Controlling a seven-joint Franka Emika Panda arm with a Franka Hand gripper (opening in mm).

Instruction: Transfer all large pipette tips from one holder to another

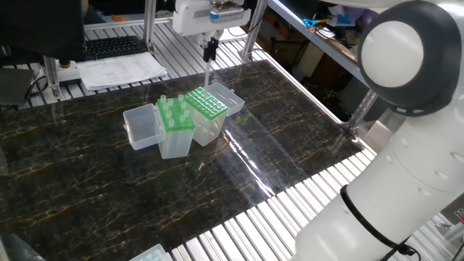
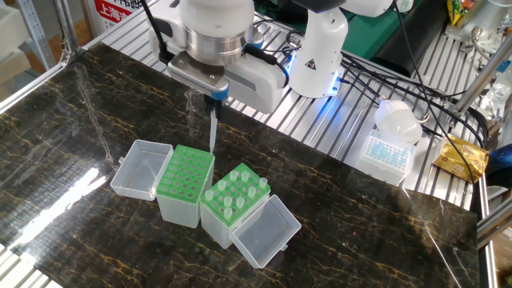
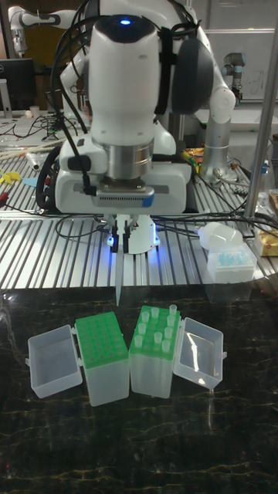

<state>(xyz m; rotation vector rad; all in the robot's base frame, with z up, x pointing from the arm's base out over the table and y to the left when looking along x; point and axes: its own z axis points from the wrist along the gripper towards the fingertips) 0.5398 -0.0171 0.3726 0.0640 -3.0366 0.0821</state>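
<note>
Boxes of clear plastic with open hinged lids sit side by side on the dark marbled table point(image 2: 384, 224): the left green-topped rack point(image 2: 185, 173) shows bare holes, while the right green-topped rack point(image 2: 233, 194) carries the large clear pipette tips point(image 2: 238, 193), upright in its holes. Above the left rack's far edge hangs one slim clear pipette tip point(image 2: 213, 134), point down and clear of the plate, clamped between the closed fingers of the white arm's gripper point(image 2: 214, 100). Nothing stands between it and the holes below.

From where I work, the only writing I can spot is a red sign point(image 2: 116, 10) at the top edge of the other fixed view, with white characters partly cut off, though I can read "上海".
</note>
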